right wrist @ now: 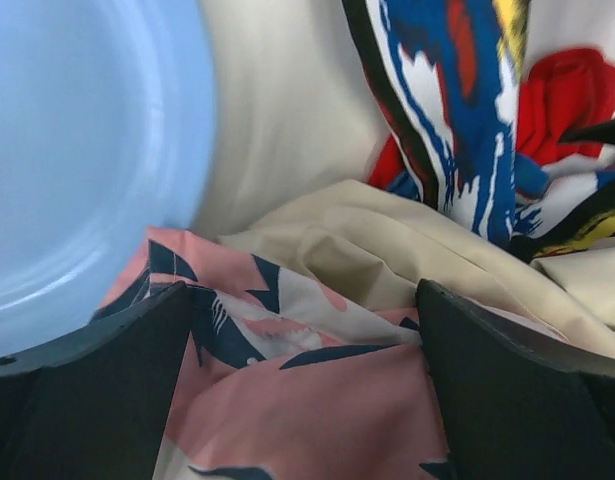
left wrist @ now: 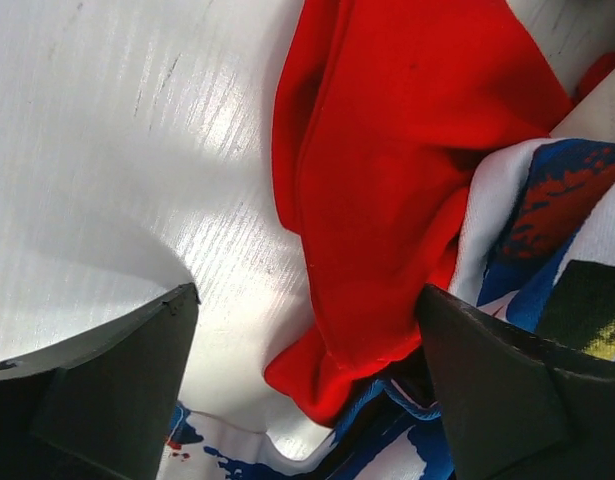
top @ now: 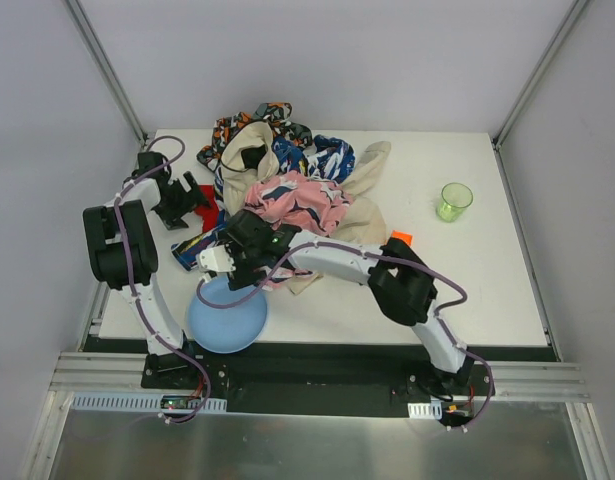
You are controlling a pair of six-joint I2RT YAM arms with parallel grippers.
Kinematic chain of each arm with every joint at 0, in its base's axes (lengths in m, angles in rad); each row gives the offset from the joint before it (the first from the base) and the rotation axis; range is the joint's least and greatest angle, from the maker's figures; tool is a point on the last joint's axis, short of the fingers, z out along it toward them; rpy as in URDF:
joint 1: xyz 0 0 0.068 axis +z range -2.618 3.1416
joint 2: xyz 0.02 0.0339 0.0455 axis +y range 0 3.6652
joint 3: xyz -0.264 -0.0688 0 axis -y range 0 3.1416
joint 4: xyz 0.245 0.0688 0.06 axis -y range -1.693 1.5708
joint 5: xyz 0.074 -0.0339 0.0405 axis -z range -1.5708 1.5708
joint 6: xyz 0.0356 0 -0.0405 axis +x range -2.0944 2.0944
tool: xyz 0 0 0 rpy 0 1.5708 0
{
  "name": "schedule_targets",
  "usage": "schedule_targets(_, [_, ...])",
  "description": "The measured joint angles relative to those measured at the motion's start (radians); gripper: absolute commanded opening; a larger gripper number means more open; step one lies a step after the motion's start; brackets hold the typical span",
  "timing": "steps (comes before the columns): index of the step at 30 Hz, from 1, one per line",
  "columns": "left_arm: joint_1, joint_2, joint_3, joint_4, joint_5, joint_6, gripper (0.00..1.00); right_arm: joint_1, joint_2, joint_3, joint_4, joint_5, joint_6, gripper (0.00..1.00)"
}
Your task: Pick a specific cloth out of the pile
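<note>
Red, plain fabric makes up the cloth (left wrist: 387, 150), and it is judged to be light, limp and slightly slick, so it is expected to drape and stretch out when raised rather than lift as one piece. It is seen crumpled on the white worktop (left wrist: 107, 150) near the left edge, toward the far-left corner, at the left fringe of the pile (top: 287, 185). One side is tucked under a blue-and-white printed cloth (left wrist: 547, 230), so some drag from that neighbour is to be expected when it is pulled. A hold is best taken on the thick fold along the exposed border that faces bare worktop, where only red fabric would be pinched and the printed cloth left out. The left gripper (left wrist: 307, 295) is spread wide with nothing between its fingers (left wrist: 97, 390). It is poised directly above the lower tip of the cloth, one finger over bare worktop and the other over the printed fabric; whether the tips touch the surface cannot be told. The right gripper (right wrist: 305, 290) is likewise spread and holds nothing. It is placed over the pink printed cloth (right wrist: 287, 400) beside the blue plate (right wrist: 77, 150) toward the near edge, apart from the cloth.
</note>
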Motion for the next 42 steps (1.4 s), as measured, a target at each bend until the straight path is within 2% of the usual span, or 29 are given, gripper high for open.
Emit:
schedule_targets(5, [-0.012, 0.031, 0.025, -0.005, 0.007, 0.006, 0.57, -0.036, 0.151, 0.117, -0.011, 0.115, -0.055, 0.99])
schedule_targets(7, [-0.021, 0.046, 0.038, -0.003, 0.013, 0.01, 0.4, -0.049, 0.208, 0.195, -0.028, 0.148, -0.052, 0.89])
schedule_targets(10, [-0.032, 0.064, 0.043, 0.005, 0.035, 0.018, 0.05, -0.066, 0.27, 0.298, -0.042, 0.188, -0.05, 0.5])
schedule_targets(11, [-0.033, 0.07, 0.043, 0.005, 0.038, 0.019, 0.0, -0.069, 0.279, 0.311, -0.04, 0.196, -0.05, 0.39])
schedule_targets(12, [-0.036, 0.074, 0.043, 0.007, 0.045, 0.024, 0.0, -0.079, 0.289, 0.324, -0.04, 0.206, -0.041, 0.23])
schedule_targets(13, [-0.038, 0.075, 0.043, 0.011, 0.049, 0.029, 0.0, -0.085, 0.299, 0.339, -0.042, 0.218, -0.033, 0.01])
schedule_targets(23, [-0.039, 0.054, 0.015, 0.022, 0.045, 0.043, 0.0, -0.158, 0.334, 0.397, 0.048, 0.387, 0.126, 0.01])
schedule_targets(34, [-0.037, -0.042, -0.049, -0.001, -0.055, 0.051, 0.0, -0.373, 0.254, 0.433, 0.174, 0.552, 0.438, 0.01])
schedule_targets(42, [-0.03, -0.243, -0.109, -0.057, -0.145, 0.047, 0.0, -0.503, 0.254, 0.505, 0.161, 0.548, 0.579, 0.01])
